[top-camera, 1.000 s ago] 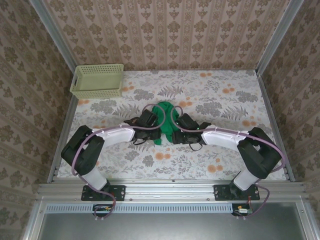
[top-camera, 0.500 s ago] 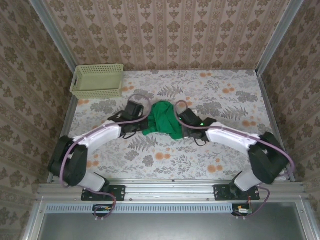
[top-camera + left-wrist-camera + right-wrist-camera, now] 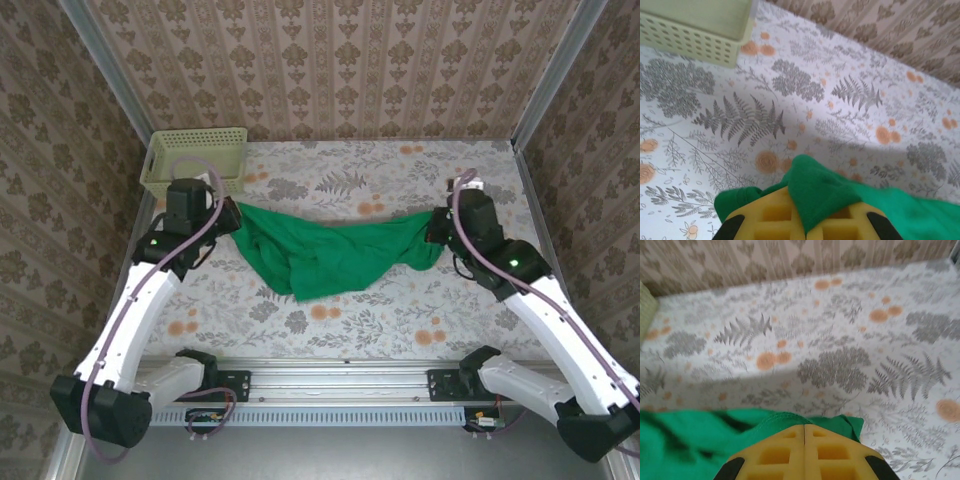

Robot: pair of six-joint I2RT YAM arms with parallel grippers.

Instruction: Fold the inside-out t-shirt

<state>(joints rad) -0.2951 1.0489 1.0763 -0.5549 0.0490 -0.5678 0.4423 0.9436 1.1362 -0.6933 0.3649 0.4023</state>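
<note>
We have the inside-out t-shirt (image 3: 330,255) strung between our two arms. The left end effector (image 3: 805,220) is pinching a bunched fold of green cloth between its yellow pads. The right end effector (image 3: 804,452) has its pads pressed together on a thin hemmed edge. From the left end effector the shirt runs off to the right. Its middle sags down and toward our bases until it seems to rest, rumpled, on the desk (image 3: 400,300).

The weaker hold looks to be the right one. Very little cloth shows beyond those pads, so if we pull the arms further apart the hem could slide out and drop that side. The slack middle is the other worry. It is twisted and doubled over, and laying it down as it hangs would likely trap creases or a sleeve under the body.

The pale yellow-green basket (image 3: 195,160) sits just beyond the left end effector and slightly to its left, close to the wrist. A swing outward on that side could knock it or catch cloth on its rim. We see nothing lying in the basket, though its near corner is hidden by the arm.
</note>
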